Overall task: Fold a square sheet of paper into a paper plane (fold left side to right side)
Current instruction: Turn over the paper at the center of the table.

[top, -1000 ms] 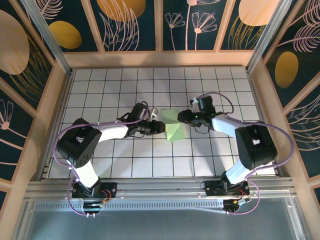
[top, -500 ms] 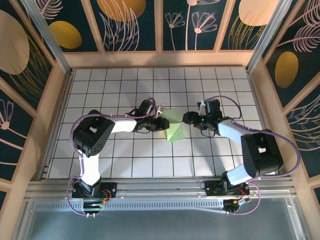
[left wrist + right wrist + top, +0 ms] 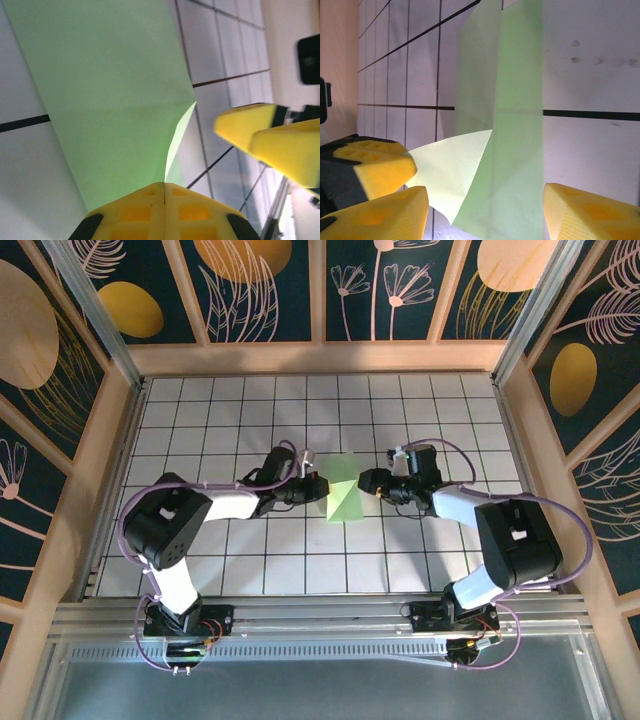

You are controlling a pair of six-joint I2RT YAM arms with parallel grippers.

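Now my left pincer has just closed on the left edge of the paper, while my right pincer waits open just right of it, so the rightward fold can begin.

Bright, even overhead light leaves only soft shadows on the white tabletop, while both wrist views stay fairly sharp at close range.
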